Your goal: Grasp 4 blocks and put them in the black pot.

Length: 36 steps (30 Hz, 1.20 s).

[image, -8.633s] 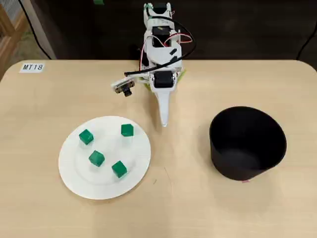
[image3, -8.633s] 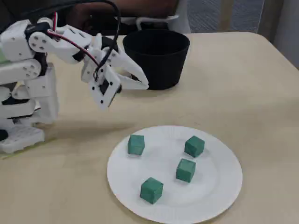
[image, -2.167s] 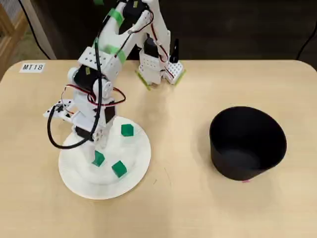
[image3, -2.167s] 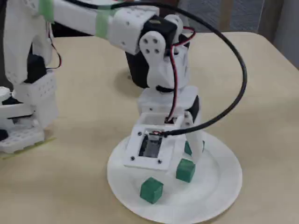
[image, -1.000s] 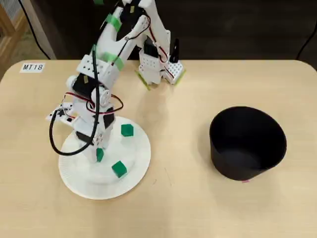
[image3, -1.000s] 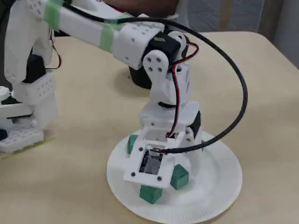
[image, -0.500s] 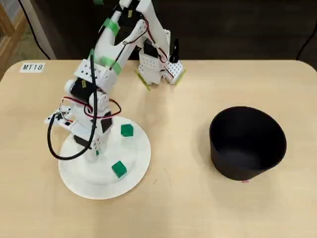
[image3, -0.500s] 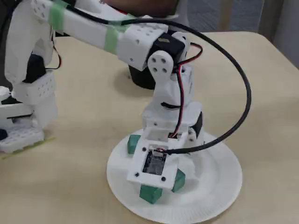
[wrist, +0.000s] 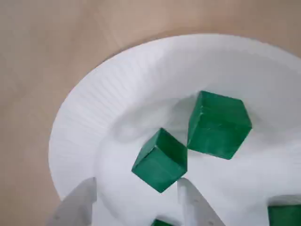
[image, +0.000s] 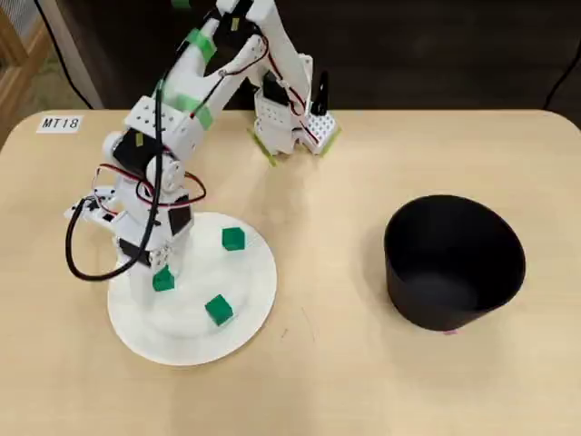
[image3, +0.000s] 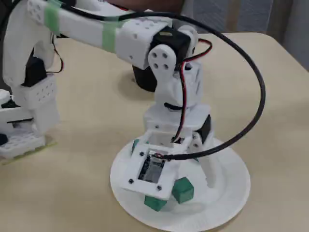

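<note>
White tag (image: 60, 123) reading "MT18", green blocks (image: 163, 280) on plate (image: 259, 282)

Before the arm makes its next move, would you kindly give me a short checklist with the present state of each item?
1. Gripper open: ok, its fingers stand apart in the wrist view.
2. Nothing held: ok, no block sits between the fingers.
3. Nearest block lined up: not ok, it lies beyond the fingertips, nearer the right-hand finger in that view, and is turned corner-on.
4. Room around the target: cannot tell, the second block sits close against it, perhaps touching.
5. Target resting on the plate: ok.
6. Black pot upright with its mouth free: ok in the overhead view.
</note>
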{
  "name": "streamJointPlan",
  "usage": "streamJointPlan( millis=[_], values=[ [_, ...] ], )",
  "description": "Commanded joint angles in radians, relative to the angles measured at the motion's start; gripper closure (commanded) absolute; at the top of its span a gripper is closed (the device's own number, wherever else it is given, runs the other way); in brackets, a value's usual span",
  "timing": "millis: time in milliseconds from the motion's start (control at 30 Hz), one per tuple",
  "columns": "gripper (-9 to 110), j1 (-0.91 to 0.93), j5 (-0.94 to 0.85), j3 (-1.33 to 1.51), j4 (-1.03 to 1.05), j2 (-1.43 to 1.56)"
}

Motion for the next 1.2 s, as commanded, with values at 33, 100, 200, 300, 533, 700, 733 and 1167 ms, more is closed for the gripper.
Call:
streamJointPlan(
  millis=[33,100,200,300,533,700,733,1167],
  values=[
    [76,0.002,0.018,-0.037,0.051,0.064],
    [76,0.000,0.020,-0.037,0.063,0.071],
    [77,0.000,0.025,-0.037,0.064,0.064],
    [78,0.003,0.034,-0.037,0.061,0.054],
    [77,0.026,0.051,-0.037,0.043,0.029],
    [78,0.032,0.078,-0.037,0.014,0.000],
    [78,0.032,0.081,-0.037,0.011,-0.003],
    [92,0.014,0.130,-0.037,-0.031,-0.046]
  ],
)
